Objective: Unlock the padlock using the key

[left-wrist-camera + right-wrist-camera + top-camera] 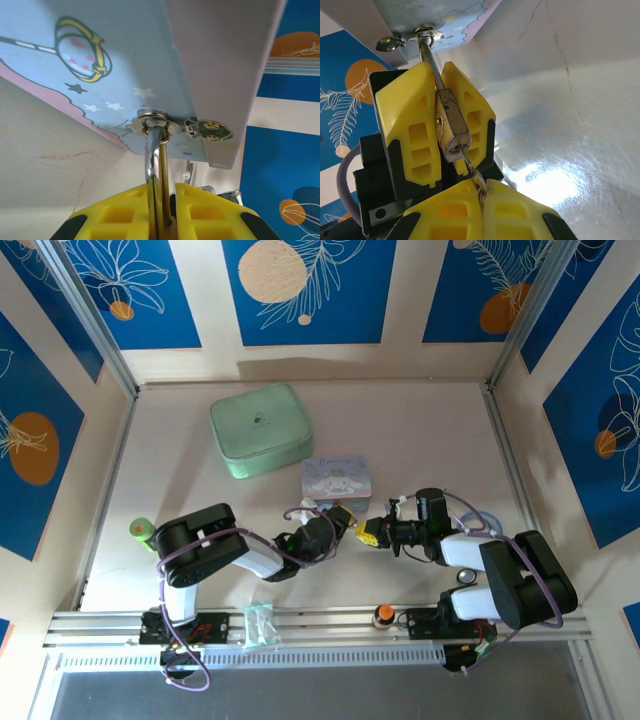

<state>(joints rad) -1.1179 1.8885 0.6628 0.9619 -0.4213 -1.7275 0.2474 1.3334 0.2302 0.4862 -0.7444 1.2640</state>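
I have both grippers meeting just in front of the tin (pixel 338 480), near the middle of the table (pixel 430 440). The left gripper (pixel 436 75) is pinching the padlock (pixel 454 125). Its yellow fingers (pixel 402 115) sit on either side of the brass body and the lower part of the shackle, pressed against them.

On the left wrist camera the silver shackle rises from between those fingers. It passes through the small metal loop at the tin's edge, so the padlock is hooked onto the tin (whether the shackle is latched, I cannot tell from here).

The right gripper (pixel 481 190) is pressed together on the key (pixel 476 177), gripping its head between the fingertips. The blade points up into the keyhole at the bottom end of the padlock body. The tip looks seated in the slot, though I cannot tell how deep it goes. Key and padlock lie roughly in one line, slanting from the right gripper up toward the tin.

From above, the two grippers face each other almost nose to nose. A mint-green case (pixel 260 430) sits just behind and to the left of the tin; I cannot tell whether the two touch.
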